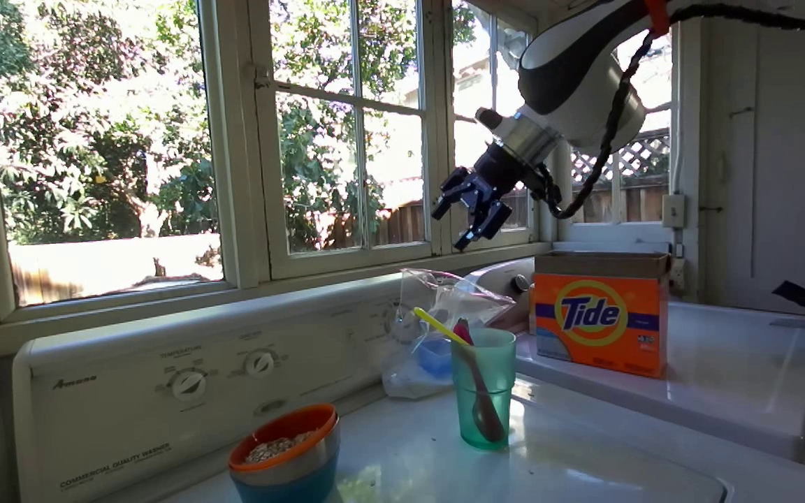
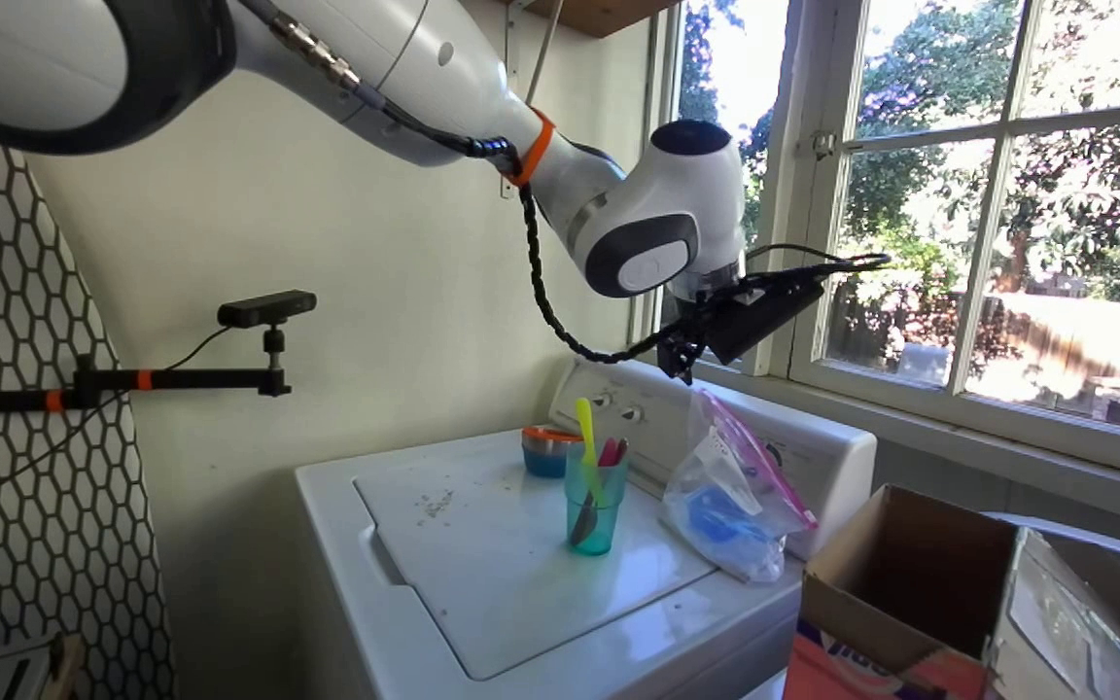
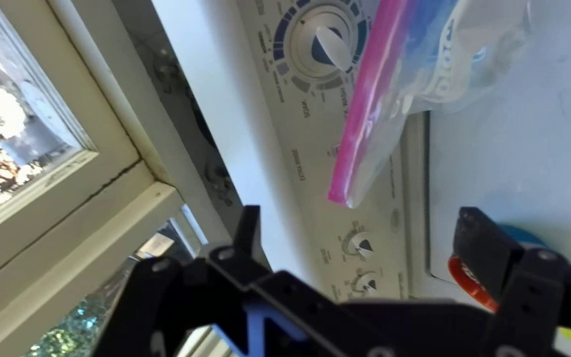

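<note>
Gripper: my gripper (image 3: 360,209) hangs tilted above the counter, its fingers (image 3: 484,248) standing wide apart in the wrist view.
Bag: the clear plastic bag (image 2: 740,501) is what I am nearest to; it sits on the counter below my fingers, near them but not touching, with a pink strip (image 3: 369,99) along its mouth and something blue (image 2: 714,513) inside.
Counter: the white top of a washer is my counter (image 2: 521,603), and loose crumbs (image 2: 436,506) lie on it.
Washer panel: the control panel (image 1: 346,349) rises along the counter's window side; the bag is just beside it, and I cannot tell whether the two touch.
Dial: a large dial (image 3: 321,42) shows next to the pink strip in my wrist view.
Cup: a see-through green cup (image 1: 500,381) stands upright near the bag, with a brown spoon (image 1: 490,419) in it and a yellow handle (image 1: 441,326) leaning out over the rim.
Bowl: well apart from my gripper, a bowl (image 1: 305,457) with an orange rim and blue base holds pale flakes (image 1: 280,447).
Box: an orange Tide box (image 1: 598,321), open at the top, stands upright on the white machine (image 1: 731,356) next to the washer.
Window: a paned window (image 1: 357,101) runs behind the panel.
</note>
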Robot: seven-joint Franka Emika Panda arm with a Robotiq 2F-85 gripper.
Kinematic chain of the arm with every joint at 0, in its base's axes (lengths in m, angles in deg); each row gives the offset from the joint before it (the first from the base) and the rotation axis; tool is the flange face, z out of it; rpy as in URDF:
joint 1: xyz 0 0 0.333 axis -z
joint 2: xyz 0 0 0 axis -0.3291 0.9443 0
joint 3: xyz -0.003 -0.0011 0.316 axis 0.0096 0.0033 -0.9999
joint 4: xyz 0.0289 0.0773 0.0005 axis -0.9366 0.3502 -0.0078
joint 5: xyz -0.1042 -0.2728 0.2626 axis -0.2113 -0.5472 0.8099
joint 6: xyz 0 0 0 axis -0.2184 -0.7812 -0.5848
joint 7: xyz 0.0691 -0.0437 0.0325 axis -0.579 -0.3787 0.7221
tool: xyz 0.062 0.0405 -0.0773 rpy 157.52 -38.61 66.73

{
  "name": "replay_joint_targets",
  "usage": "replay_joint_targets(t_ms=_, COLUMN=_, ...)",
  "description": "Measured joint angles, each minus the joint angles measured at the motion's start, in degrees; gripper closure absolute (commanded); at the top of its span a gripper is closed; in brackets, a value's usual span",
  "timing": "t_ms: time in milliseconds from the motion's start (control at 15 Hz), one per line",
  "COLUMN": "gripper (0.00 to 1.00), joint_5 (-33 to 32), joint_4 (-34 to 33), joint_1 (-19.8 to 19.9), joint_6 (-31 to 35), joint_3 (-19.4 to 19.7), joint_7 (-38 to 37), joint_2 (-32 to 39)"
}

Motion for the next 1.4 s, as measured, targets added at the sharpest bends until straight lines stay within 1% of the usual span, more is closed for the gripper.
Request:
replay_joint_targets(t_ms=133, gripper=0.00, joint_5=2.29, joint_4=-2.05, joint_1=-0.95, joint_6=-5.99, joint_3=1.96, joint_7=3.81, joint_2=1.03)
replay_joint_targets(t_ms=200, gripper=0.00, joint_5=3.10, joint_4=-2.96, joint_1=-1.87, joint_6=-8.49, joint_3=3.72, joint_7=4.79, joint_2=1.26)
replay_joint_targets(t_ms=333, gripper=0.00, joint_5=4.48, joint_4=-4.32, joint_1=-4.77, joint_6=-10.83, joint_3=8.48, joint_7=4.93, joint_2=1.36)
replay_joint_targets(t_ms=467, gripper=0.00, joint_5=6.28, joint_4=-5.32, joint_1=-8.42, joint_6=-11.27, joint_3=13.55, joint_7=4.65, joint_2=1.38)
replay_joint_targets(t_ms=667, gripper=0.00, joint_5=8.00, joint_4=-6.32, joint_1=-14.93, joint_6=-11.28, joint_3=21.25, joint_7=3.53, joint_2=1.35)
replay_joint_targets(t_ms=800, gripper=0.00, joint_5=8.51, joint_4=-6.90, joint_1=-18.62, joint_6=-11.28, joint_3=25.11, joint_7=2.77, joint_2=1.40)
replay_joint_targets(t_ms=1000, gripper=0.00, joint_5=7.74, joint_4=-7.95, joint_1=-24.23, joint_6=-11.25, joint_3=31.47, joint_7=-1.00, joint_2=1.55)
replay_joint_targets(t_ms=1067, gripper=0.00, joint_5=8.01, joint_4=-8.07, joint_1=-25.14, joint_6=-11.25, joint_3=32.47, joint_7=-1.22, joint_2=1.57)
replay_joint_targets(t_ms=1400, gripper=0.00, joint_5=8.29, joint_4=-8.47, joint_1=-25.38, joint_6=-11.25, joint_3=32.70, joint_7=-0.70, joint_2=1.73)
